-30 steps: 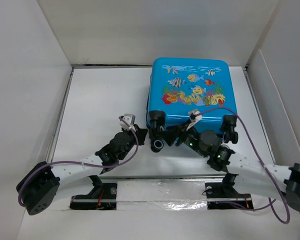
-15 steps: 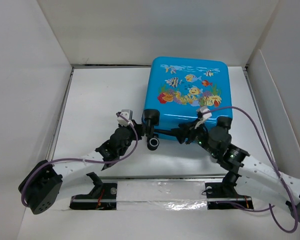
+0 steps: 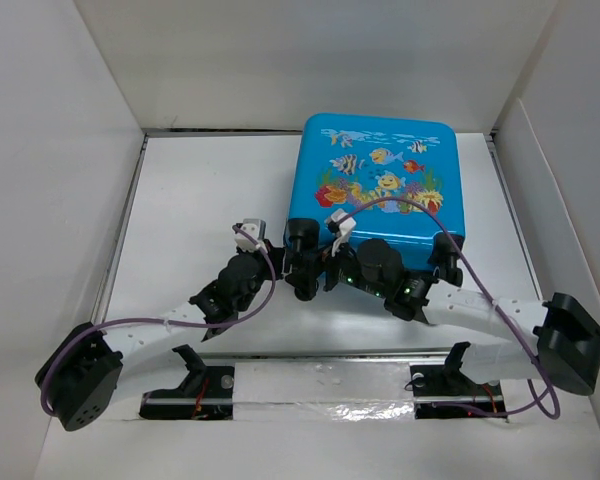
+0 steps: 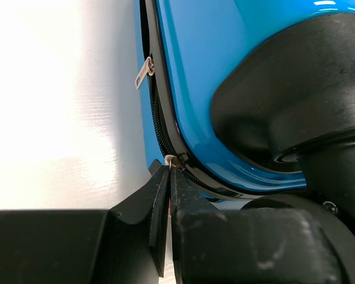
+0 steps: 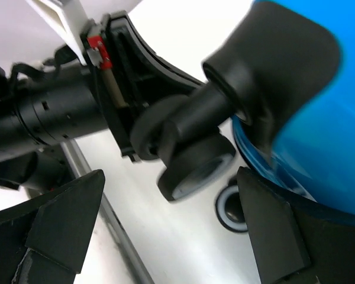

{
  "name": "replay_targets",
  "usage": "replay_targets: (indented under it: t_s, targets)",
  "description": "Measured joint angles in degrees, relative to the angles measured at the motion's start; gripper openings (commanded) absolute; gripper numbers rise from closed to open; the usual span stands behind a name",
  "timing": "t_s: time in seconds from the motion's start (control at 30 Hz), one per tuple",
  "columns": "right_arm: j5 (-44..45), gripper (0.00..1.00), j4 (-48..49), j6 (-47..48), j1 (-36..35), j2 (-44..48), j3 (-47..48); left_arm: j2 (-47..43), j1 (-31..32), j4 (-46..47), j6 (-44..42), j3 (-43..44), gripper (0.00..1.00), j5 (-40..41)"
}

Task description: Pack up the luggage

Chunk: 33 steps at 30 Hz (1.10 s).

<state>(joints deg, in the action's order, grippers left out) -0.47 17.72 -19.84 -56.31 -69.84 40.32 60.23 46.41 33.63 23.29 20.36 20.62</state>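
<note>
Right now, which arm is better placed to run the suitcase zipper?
Left. The left fingers are shut on a zipper tab at the suitcase's near corner; the right fingers stand open around a wheel, off the zipper.

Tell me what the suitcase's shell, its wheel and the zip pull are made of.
Luggage shell: hard glossy plastic, by its sharp highlights and printed fish. Wheel: matt black plastic or rubber; the look leaves it open. Zip pull: probably metal, pale with a dull sheen.
</note>
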Motion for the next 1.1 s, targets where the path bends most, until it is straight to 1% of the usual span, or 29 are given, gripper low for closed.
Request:
replay_targets:
  t_s: [0.13, 0.4, 0.43, 0.47, 0.5, 0.57, 0.6, 0.63, 0.73, 0.83, 0.93, 1.03, 1.1]
  targets:
    - [-0.5, 1.0, 4.6, -2.7, -0.6, -3.6, 0.8, 0.2, 0.0, 0.5, -0.3, 0.0, 0.0, -0.7]
    - [1.1, 1.0, 8.6, -6.2, -0.8, -9.3, 2.7, 0.6, -1.6, 2.4, -0.4, 0.0, 0.0, 0.5]
    - [1.4, 0.99, 9.4, -6.9, -0.8, -9.6, 2.7, 0.6, -1.6, 2.6, -0.5, 0.0, 0.0, 0.8]
    - [1.9, 0.97, 10.3, -7.6, -0.8, -9.9, 2.6, 0.6, -1.6, 2.9, -0.5, 0.0, 0.0, 1.2]
    - [2.4, 0.93, 11.2, -8.4, -0.7, -10.1, 2.3, 0.6, -1.7, 3.1, -0.5, 0.0, 0.0, 1.5]
    - [3.5, 0.79, 13.5, -10.0, -0.6, -10.4, 1.4, 0.6, -1.7, 3.5, -0.5, 0.0, 0.0, 1.7]
    - [4.2, 0.65, 14.3, -10.8, -0.5, -10.5, 0.9, 0.6, -1.7, 3.5, -0.5, 0.0, 0.0, 1.7]
    - [5.0, 0.36, 14.7, -11.4, -0.3, -10.6, 0.7, 0.6, -1.7, 3.5, -0.5, 0.0, 0.0, 1.7]
    - [5.3, 0.0, 14.9, -15.5, 1.0, -10.7, -1.5, 0.5, -1.9, 4.3, -0.7, 0.0, 0.0, 2.4]
    - [6.8, 0.0, 15.6, -18.4, 0.8, -9.8, -2.6, -0.7, -1.8, 5.3, -0.8, 0.0, 0.0, 2.1]
    - [7.7, 0.0, 15.3, -18.5, 0.8, -7.1, -4.7, -0.7, -0.9, 5.1, -0.8, 0.0, 0.0, 0.5]
    - [8.6, 0.0, 11.6, -17.3, 0.6, 0.4, -8.6, -0.9, -0.2, 4.6, -0.8, 0.0, 0.0, -0.7]
    - [9.3, 0.0, 6.8, -15.8, 0.5, 6.8, -10.7, -1.0, -0.2, 4.5, -0.8, 0.0, 0.0, -1.4]
